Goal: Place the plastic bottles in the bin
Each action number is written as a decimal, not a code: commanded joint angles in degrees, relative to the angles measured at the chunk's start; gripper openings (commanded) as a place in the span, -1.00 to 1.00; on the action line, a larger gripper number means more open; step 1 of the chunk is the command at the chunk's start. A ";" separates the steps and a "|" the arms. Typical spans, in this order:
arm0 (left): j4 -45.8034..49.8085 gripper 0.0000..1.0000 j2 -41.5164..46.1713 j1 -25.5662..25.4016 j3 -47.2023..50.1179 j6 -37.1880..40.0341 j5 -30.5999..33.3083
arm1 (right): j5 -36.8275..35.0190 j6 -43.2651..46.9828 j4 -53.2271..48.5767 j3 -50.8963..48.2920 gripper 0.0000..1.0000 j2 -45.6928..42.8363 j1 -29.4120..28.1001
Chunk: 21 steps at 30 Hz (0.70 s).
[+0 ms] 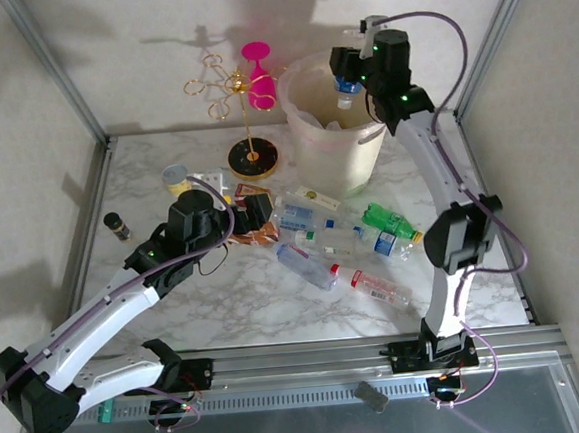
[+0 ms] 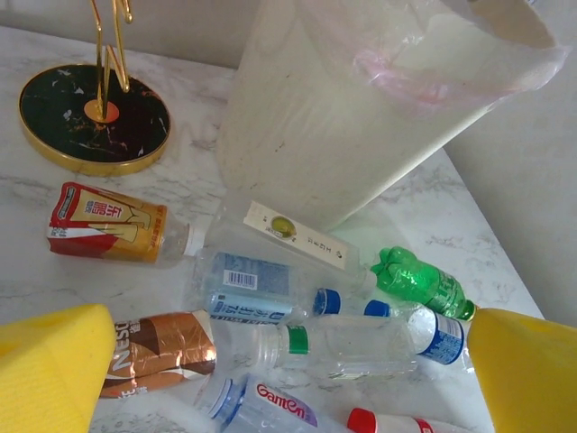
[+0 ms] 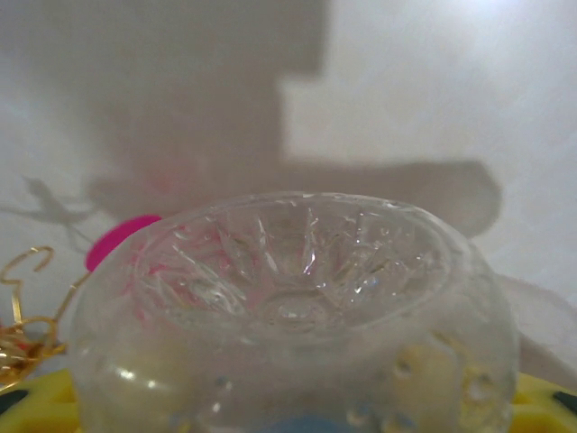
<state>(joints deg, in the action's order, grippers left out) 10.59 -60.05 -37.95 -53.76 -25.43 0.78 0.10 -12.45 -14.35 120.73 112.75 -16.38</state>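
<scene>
Nearest, left gripper [image 1: 253, 213] stands spread wide above the loose bottles [image 1: 333, 258] lying on the marble table [image 1: 177, 316]. Farther back, right gripper [image 1: 345, 84] is letting go of a clear bottle [image 3: 297, 298] over the bin [image 1: 309, 150]. Recommended: release fully before withdrawing.

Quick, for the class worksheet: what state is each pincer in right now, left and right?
Left pincer: open, holding nothing.
Right pincer: opening, letting go of a clear bottle.
</scene>
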 commanded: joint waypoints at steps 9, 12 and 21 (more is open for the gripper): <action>-2.50 0.99 1.08 0.81 0.05 0.51 0.19 | 5.38 1.94 -9.82 8.54 0.25 12.26 -0.15; -2.63 0.99 0.95 1.04 0.06 0.40 -0.16 | 5.44 2.66 -11.29 8.60 0.29 13.72 -0.40; -2.77 0.99 1.28 2.04 0.01 -0.08 -0.76 | 2.96 4.01 -12.09 8.25 0.92 12.27 -0.63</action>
<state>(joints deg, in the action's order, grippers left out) 8.88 -60.03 -36.80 -53.76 -25.28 0.69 4.23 -9.47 -26.15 127.00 126.76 -16.53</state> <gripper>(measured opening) 0.995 0.946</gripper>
